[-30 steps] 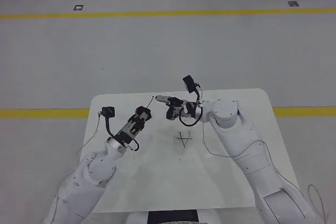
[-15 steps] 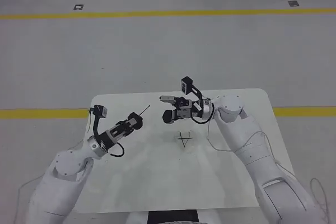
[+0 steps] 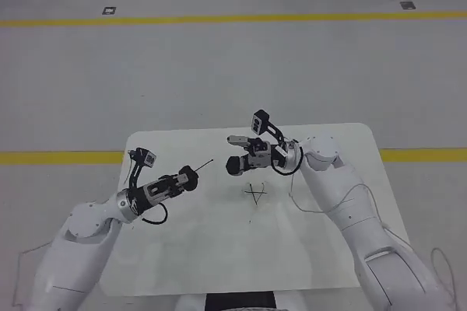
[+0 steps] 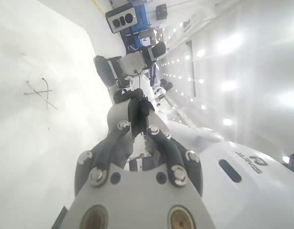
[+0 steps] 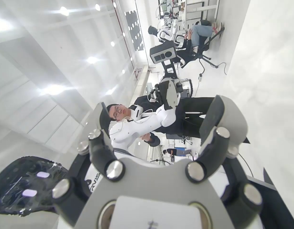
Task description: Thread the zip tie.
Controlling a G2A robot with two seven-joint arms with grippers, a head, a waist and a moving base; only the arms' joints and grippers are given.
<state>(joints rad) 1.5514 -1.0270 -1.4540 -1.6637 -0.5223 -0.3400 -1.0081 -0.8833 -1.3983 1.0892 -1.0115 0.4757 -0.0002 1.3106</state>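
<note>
Pinching zip tie point(image 3: 204, 165) in clamped left gripper point(image 3: 190, 177), tip aimed diagonally toward right gripper point(image 3: 233, 152), jaws spread

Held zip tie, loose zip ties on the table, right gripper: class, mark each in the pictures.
held zip tie point(image 3: 203, 166), top view, middle of its free strap
loose zip ties point(image 3: 254, 192), top view, where the straps cross
right gripper point(image 3: 231, 152), top view, midway between its open fingertips
</note>
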